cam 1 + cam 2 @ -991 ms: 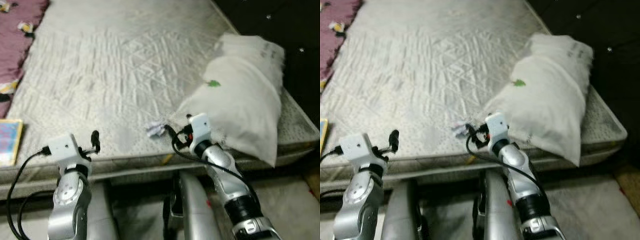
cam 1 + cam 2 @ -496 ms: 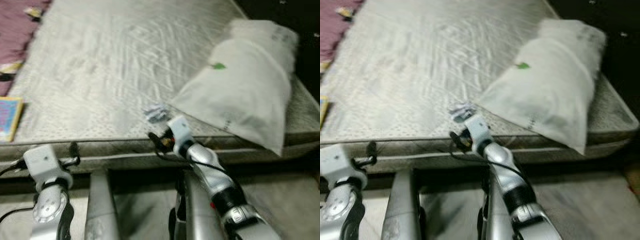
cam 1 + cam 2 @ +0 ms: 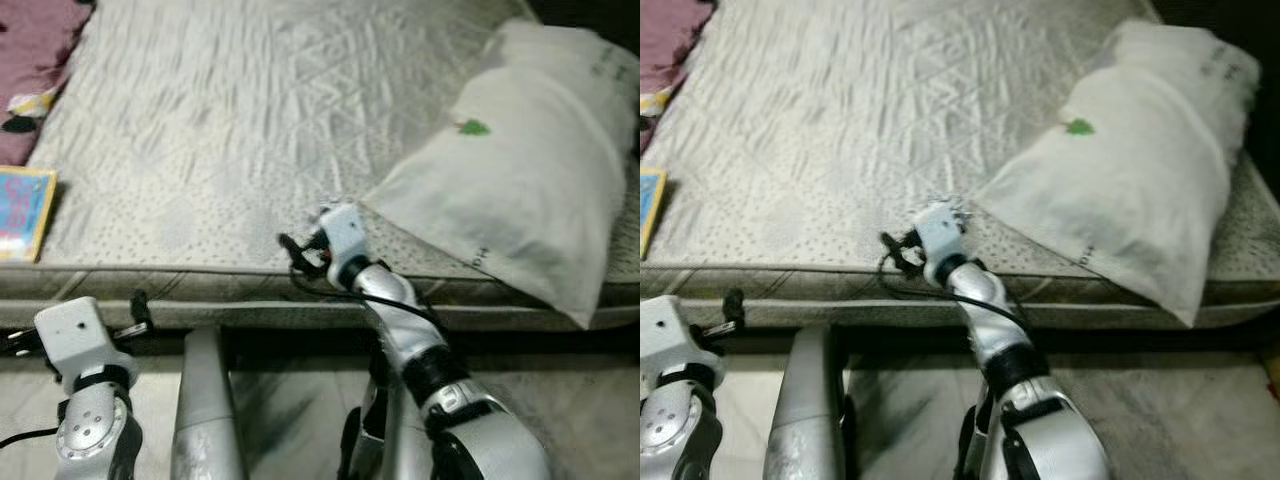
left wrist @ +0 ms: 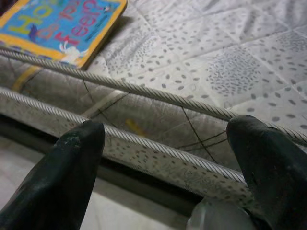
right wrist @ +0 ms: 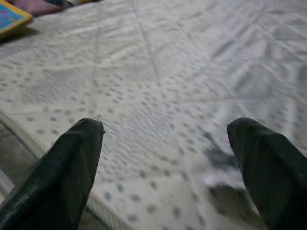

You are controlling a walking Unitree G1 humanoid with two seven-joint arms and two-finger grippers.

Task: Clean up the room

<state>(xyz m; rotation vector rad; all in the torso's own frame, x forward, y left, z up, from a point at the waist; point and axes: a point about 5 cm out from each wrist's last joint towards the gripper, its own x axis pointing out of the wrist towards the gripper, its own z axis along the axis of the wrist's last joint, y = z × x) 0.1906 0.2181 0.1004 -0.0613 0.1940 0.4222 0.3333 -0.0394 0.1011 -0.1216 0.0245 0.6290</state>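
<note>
Looking down through the left eye view, a bare quilted mattress point(image 3: 230, 130) is seen, with a white pillow point(image 3: 520, 190) bearing a small green mark lying toward its right edge and a colourful book point(image 3: 22, 212) at its left edge. The right gripper point(image 3: 330, 225) is held over the mattress's front edge beside the pillow, just about where a small scrap of litter would lie; the left gripper point(image 3: 135, 310) is kept low in front of the mattress. In the right eye view, a crumpled white scrap point(image 3: 958, 210) can just be made out at the right wrist, touching the mattress. In the left wrist view, the fingers point(image 4: 72, 163) are spread wide around nothing, and the book's cover is partly read as "Ho…" and "Feel". In the right wrist view, the fingers point(image 5: 72, 163) are likewise parted wide over the mattress, with a blurred pale scrap point(image 5: 218, 178) between them. A miss is judged possible: the scrap is light and could be nudged under the pillow or off the mattress.
</note>
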